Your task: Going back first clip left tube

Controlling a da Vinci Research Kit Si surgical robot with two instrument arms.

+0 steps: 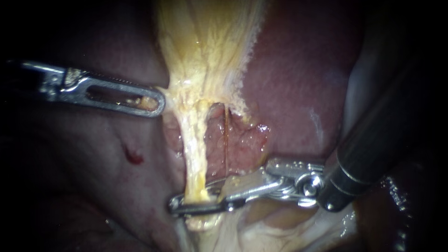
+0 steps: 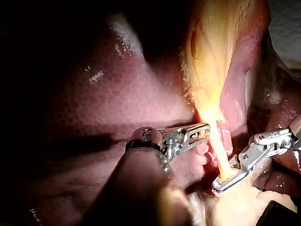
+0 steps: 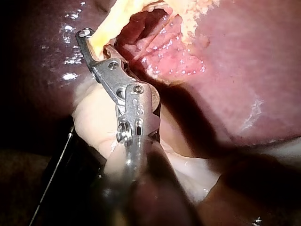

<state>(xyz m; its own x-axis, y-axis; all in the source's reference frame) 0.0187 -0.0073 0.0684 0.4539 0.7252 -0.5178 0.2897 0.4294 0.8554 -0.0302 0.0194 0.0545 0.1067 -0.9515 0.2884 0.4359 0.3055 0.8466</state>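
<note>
On left instrument [image 1: 156,101]: bare metal, silvery, satin rather than mirror; fine toothed ridging along slotted jaw, small yellow smear in the slot. On right instrument [image 1: 179,205]: same bright metal at tip and hinge, polished, strong glints on rivets; shaft behind dark, smooth, semi-gloss w/ thin bright ring. On liver [image 1: 298,70]: wet, glossy, smooth skin, v. fine mottled grain in left wrist view. Raw patch beside left tube [image 1: 195,158] rough, pebbly, glistening; tube itself waxy, streaked lengthwise, wet. On gallbladder [image 1: 205,46]: fibrous, stringy, moist sheen, frayed crumbly whitish edge. Pale tissue [image 3: 91,117] under right instrument soft, smooth, wet, glossy.
</note>
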